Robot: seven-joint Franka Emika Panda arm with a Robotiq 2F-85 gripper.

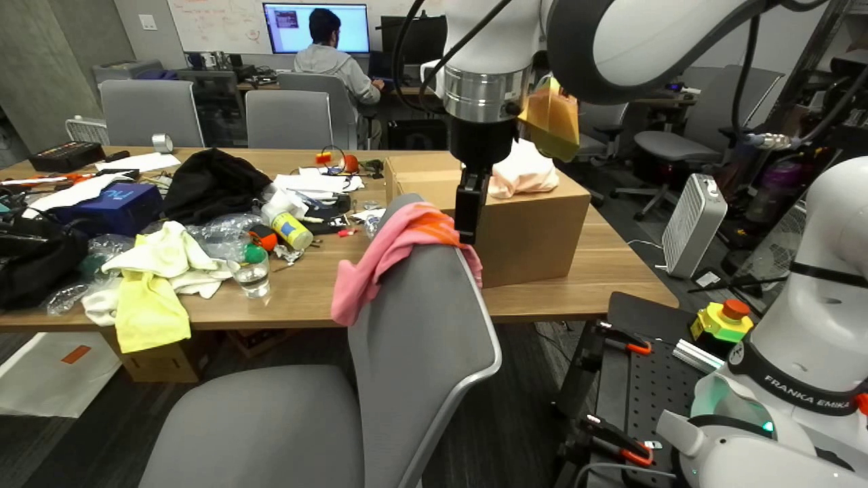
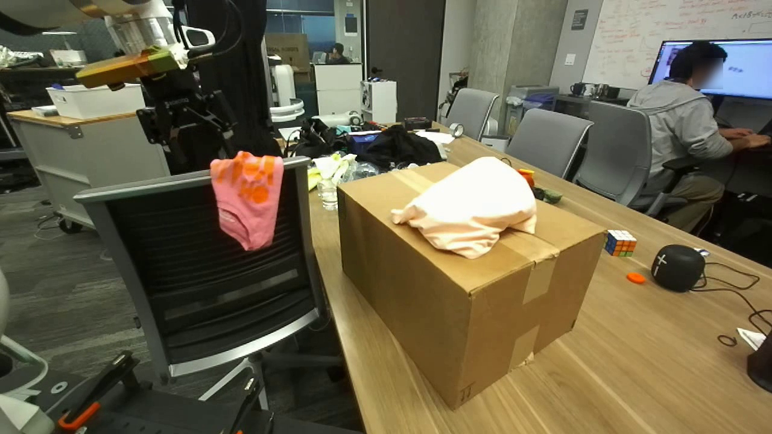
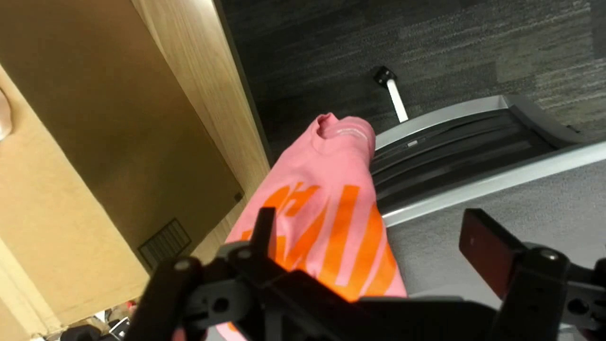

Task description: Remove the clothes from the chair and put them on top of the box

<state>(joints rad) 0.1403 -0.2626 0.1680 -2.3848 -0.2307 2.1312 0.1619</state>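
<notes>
A: The gripper (image 3: 374, 237), jaws spread wide, holds nothing; I'd say it stands there to pinch the pink shirt with orange lettering (image 3: 326, 208)

B: Which lies draped over the backrest of the grey office chair (image 1: 407, 352), probably balanced by its two hanging sides

A: And the peach cloth (image 2: 476, 205) on the cardboard box (image 2: 410, 289)?

B: Likely clothing too; that box, on the bench (image 2: 639, 349), is the goal

A: Anything hidden?

B: The wrist view cuts off the box, and the gripper covers part of the shirt; whether they touch, I can't tell

In an ext. view, man's face (image 2: 708, 73) past far edge of counter (image 2: 663, 337) blurred; wrist view: claw (image 3: 369, 231) hides pt. of pink cloth (image 3: 326, 213).
</notes>
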